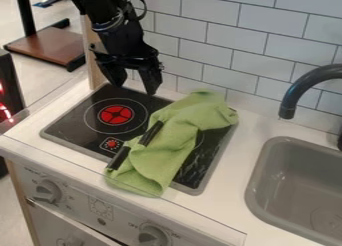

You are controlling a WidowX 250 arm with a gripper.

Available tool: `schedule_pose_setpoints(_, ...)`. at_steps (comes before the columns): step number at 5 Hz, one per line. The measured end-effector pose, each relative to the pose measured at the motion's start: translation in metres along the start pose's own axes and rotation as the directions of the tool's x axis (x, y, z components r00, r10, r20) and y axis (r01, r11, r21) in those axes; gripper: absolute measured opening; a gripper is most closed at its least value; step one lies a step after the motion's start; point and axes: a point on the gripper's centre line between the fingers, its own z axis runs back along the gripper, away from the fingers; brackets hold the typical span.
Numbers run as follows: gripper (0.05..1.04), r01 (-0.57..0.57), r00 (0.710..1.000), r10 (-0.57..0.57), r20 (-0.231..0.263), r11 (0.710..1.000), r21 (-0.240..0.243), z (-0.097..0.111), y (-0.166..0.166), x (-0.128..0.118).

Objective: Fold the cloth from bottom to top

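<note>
Gripper point(135, 88) at upper left of the view, hanging down over the back part of the stovetop point(70, 125), near the tiled wall point(207, 40). Fingers spread, gap between them, nothing pinched. Sits up and left of the cloth, apart from it.

Green cloth point(177, 140) lies bunched and creased across the right part of the stovetop, long way running from the back near the wall down to the front. Top end wide and rumpled, overlaps the back right of the stovetop. Bottom end goes past the stovetop's front rim onto the counter point(230, 190). Two dark strips point(151, 133) along the cloth's left edge, one above the other; can't tell what they are. Part of the stovetop's black surface shows to the right of the cloth.

Red burner point(115, 115) left of the cloth, uncovered, small red dial mark point(111, 143) below it. Gray sink point(255, 177) to the right, dark faucet point(294, 96) curving over toward it. Knobs point(47, 191) on the stove front
</note>
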Motion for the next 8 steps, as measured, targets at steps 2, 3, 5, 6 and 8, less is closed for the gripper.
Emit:
schedule_pose_setpoints(2, 0.999, -0.044, 0.998, 0.042, -0.046, 0.998, -0.041, -0.016, -0.008, -0.022)
schedule_pose_setpoints(3, 0.999, -0.05, 0.998, 0.046, -0.052, 0.997, -0.065, -0.018, -0.012, -0.028)
schedule_pose_setpoints(5, 0.999, -0.071, 0.993, 0.066, -0.095, 0.997, -0.044, -0.005, -0.018, -0.052)
schedule_pose_setpoints(6, 0.999, -0.077, 0.988, 0.075, -0.137, 0.997, -0.011, -0.01, -0.015, -0.06)
schedule_pose_setpoints(8, 0.999, -0.133, 0.96, 0.142, -0.241, 0.99, 0.057, -0.043, -0.001, -0.077)
